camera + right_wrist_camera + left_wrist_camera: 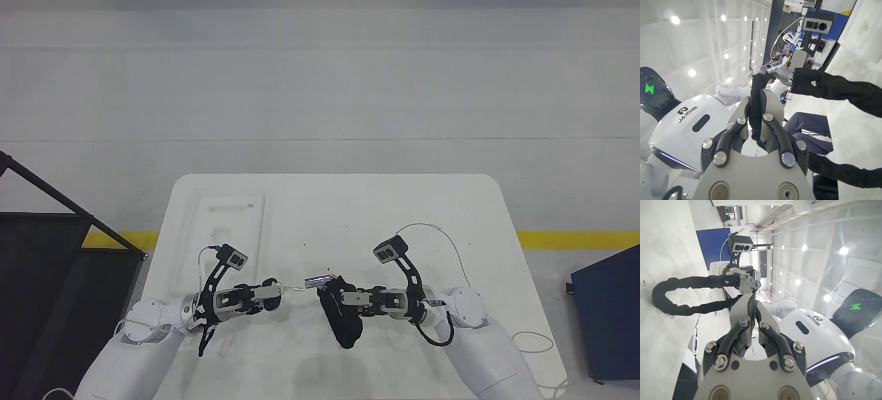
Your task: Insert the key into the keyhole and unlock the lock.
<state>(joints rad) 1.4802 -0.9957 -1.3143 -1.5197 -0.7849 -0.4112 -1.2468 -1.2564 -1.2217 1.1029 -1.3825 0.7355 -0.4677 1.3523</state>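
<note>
Over the white table (400,210), the left gripper (753,303) pinches the key (753,294) just beside the keyhole (755,284), while the right gripper (756,95) clamps the lock (744,283).

The black cloth-sleeved cable loop (687,280) is rough, matt woven fabric, pinned by a small shiny metal screw. The round silver lock cylinder (755,284) is bright polished metal. The thin silvery key (754,295) looks shiny. The left pincer (753,301) and right pincer (755,94) have smooth matt grey metal fingers, glossy steel bolts and black rubbery links. The white desk (400,220) is smooth and matt.
</note>
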